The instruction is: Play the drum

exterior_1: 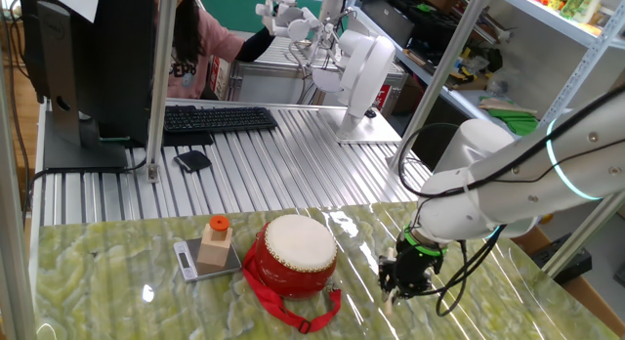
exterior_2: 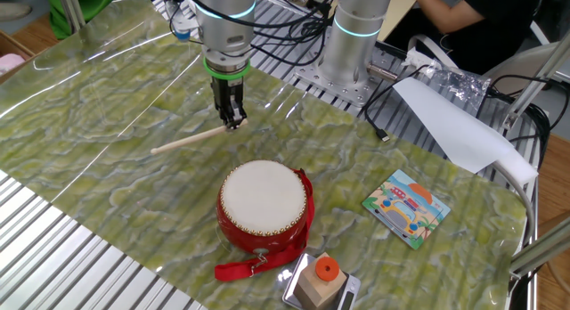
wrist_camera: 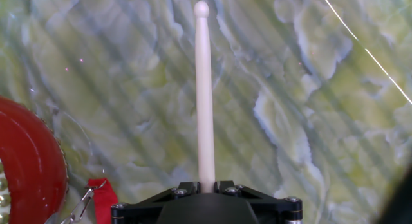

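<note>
Green marbled table point(exterior_2: 107, 96). Upright on it, skin up, the drum point(exterior_2: 264, 206), strap point(exterior_2: 254, 265) trailing. Beside it, held above the table, drumstick point(exterior_2: 189, 139), tip aimed away from the gripper point(exterior_2: 233, 121), pinched narrow on its butt. Hand view shows rounded tip point(wrist_camera: 201, 8).

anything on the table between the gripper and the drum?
No. In the other fixed view, only bare green marbled tabletop separates the gripper from the drum. The drumstick it holds points away from the drum.

drum point(exterior_2: 264, 206): red body, cream skin | drumstick point(exterior_2: 189, 140): pale | table point(exterior_2: 107, 96): green marbled
</note>
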### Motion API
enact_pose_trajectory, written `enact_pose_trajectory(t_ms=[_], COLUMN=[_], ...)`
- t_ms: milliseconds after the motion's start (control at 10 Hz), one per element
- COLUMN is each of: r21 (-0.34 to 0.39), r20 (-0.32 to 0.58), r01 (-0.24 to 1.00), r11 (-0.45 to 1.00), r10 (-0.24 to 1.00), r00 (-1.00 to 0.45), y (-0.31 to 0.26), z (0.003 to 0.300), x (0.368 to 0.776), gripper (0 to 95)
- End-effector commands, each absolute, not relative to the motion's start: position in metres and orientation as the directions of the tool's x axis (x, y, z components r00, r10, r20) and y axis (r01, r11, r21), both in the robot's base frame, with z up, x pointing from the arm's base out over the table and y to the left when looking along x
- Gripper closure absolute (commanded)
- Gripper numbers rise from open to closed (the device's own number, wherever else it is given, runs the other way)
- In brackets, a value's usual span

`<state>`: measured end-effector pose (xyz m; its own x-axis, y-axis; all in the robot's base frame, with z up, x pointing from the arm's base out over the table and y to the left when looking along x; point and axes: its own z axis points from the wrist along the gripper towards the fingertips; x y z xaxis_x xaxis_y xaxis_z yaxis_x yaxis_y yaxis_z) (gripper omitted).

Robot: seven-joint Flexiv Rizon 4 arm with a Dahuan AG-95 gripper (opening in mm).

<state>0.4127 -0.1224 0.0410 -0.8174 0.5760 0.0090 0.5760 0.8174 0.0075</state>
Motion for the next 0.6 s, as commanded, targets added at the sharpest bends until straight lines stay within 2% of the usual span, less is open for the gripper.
enact_pose_trajectory(t_ms=[100, 600], r21=[0.006, 0.006], r20=[0.004, -0.004], r01=[0.581, 0.582], r11=[0.814, 0.813], r10=[0.581, 0.582], r00=[-0.814, -0.813], y=[-0.1218, -0.1188], z=[0.0387, 0.0300], x=[0.4140, 0.4192], gripper=[95.0, 95.0])
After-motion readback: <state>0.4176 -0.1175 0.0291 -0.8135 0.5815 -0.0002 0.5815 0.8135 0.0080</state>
